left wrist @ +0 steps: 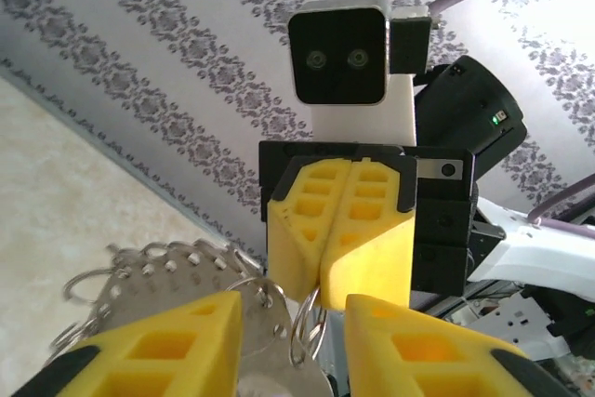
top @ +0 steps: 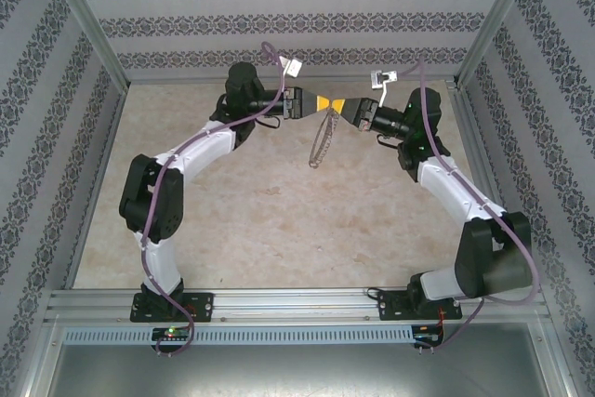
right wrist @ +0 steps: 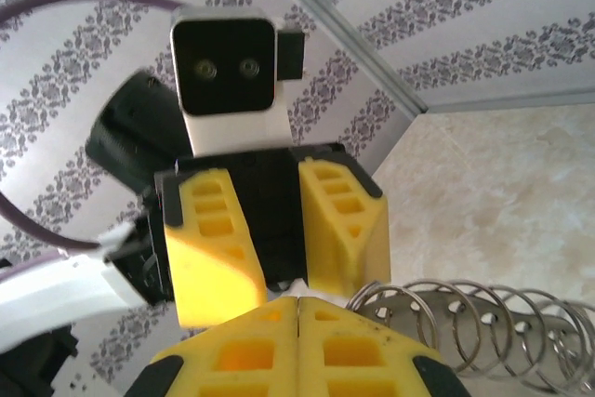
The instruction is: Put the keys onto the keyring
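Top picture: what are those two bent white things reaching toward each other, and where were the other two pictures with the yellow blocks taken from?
Those are two robot arms, the left arm and the right arm, bolted at the near edge of a beige table. The top picture looks down from above and behind them. The other two come from a small camera on each wrist, so each shows its own yellow fingers at the bottom and the other arm's hand facing it. Each hand is a two-finger clamp. The left gripper stands open. The right gripper is shut, apparently pinching the keyring, a thin metal hoop fringed with wire loops. It hangs in the air where the two hands meet, above the table.
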